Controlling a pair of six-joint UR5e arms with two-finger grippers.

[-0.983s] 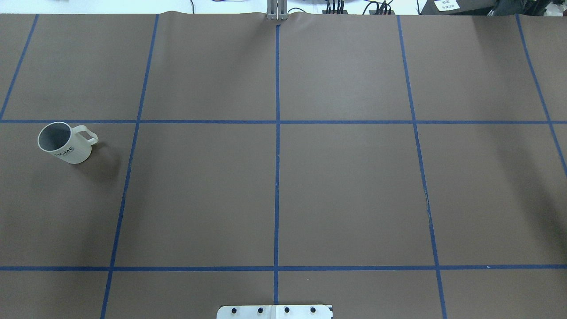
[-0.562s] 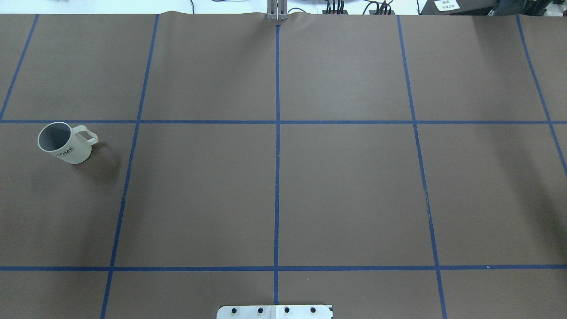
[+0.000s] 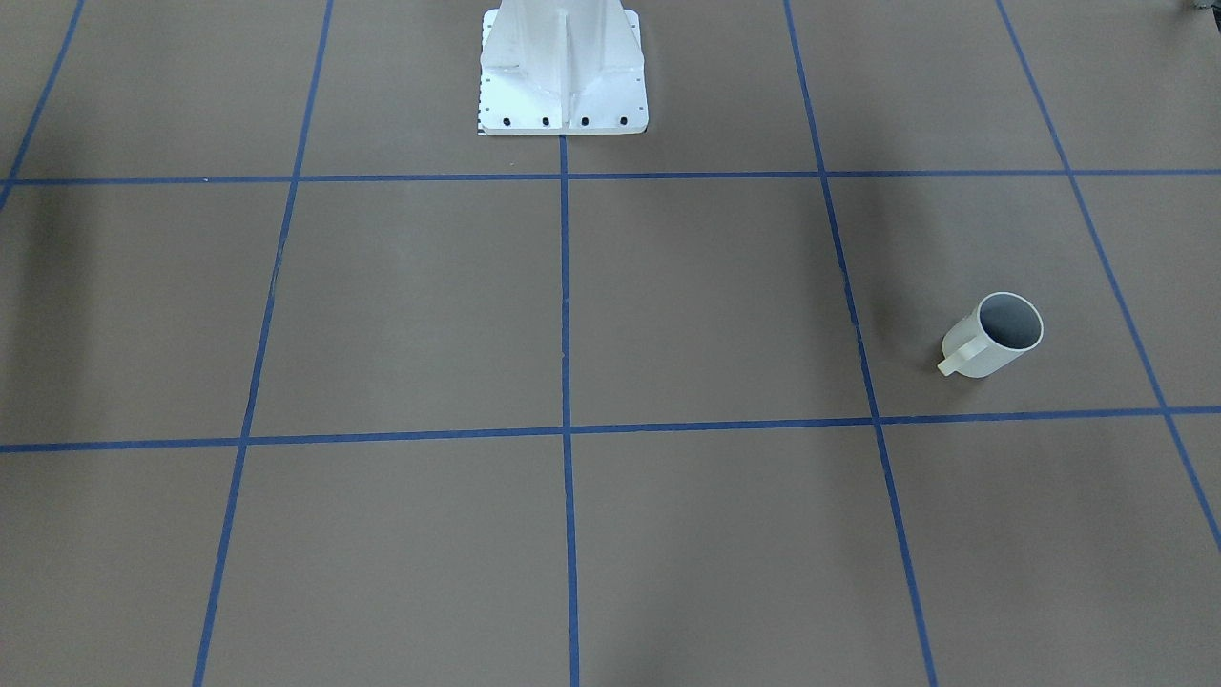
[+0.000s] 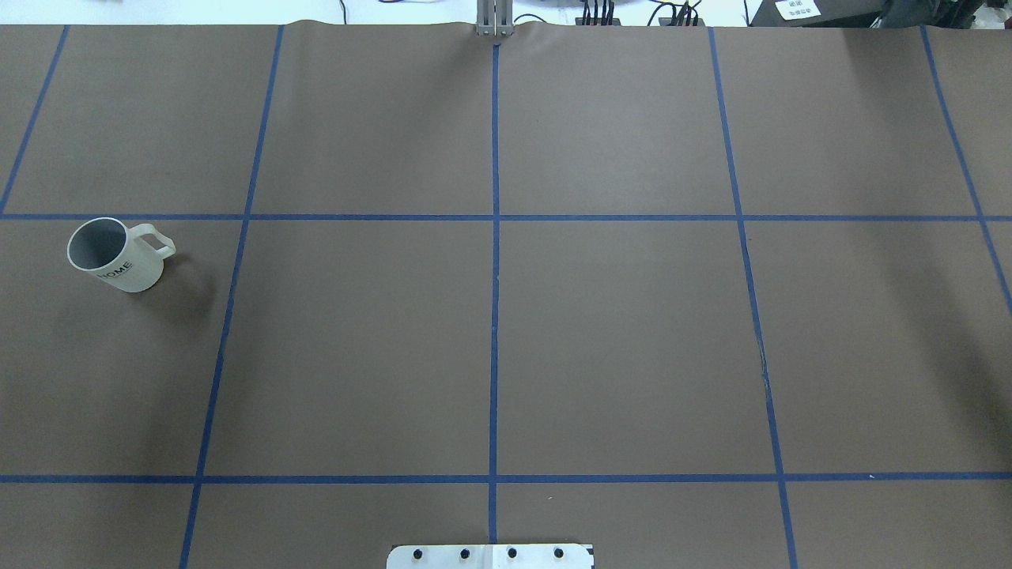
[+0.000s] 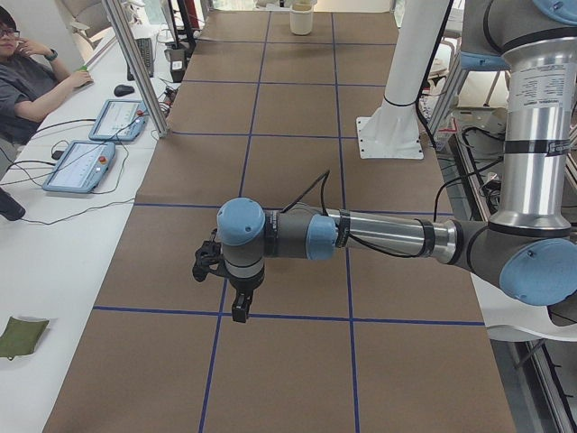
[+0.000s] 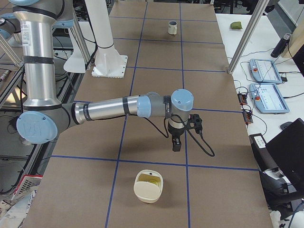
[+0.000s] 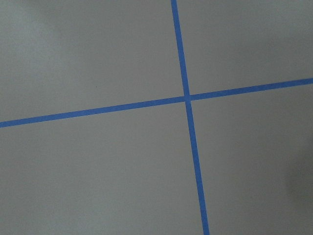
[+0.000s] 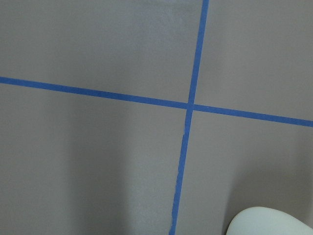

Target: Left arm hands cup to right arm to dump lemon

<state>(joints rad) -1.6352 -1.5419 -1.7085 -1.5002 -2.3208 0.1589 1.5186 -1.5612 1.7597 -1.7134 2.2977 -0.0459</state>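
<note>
The cream-white cup (image 4: 118, 254) stands upright at the table's left side, handle to the right, dark letters on its wall. It also shows in the front-facing view (image 3: 992, 336) and far off in the exterior right view (image 6: 173, 27). Its grey inside shows no lemon. My left gripper (image 5: 239, 308) hangs fingers-down above the table; its wrist hides the cup in that view. My right gripper (image 6: 176, 144) hangs above the table's right part. Both show only in side views, so I cannot tell whether they are open or shut.
A cream container (image 6: 148, 186) with something yellow-green (image 6: 151, 179) inside sits near the table's right end; its rim shows in the right wrist view (image 8: 266, 223). The white robot base (image 3: 563, 67) stands at the near edge. Blue tape lines grid the brown table.
</note>
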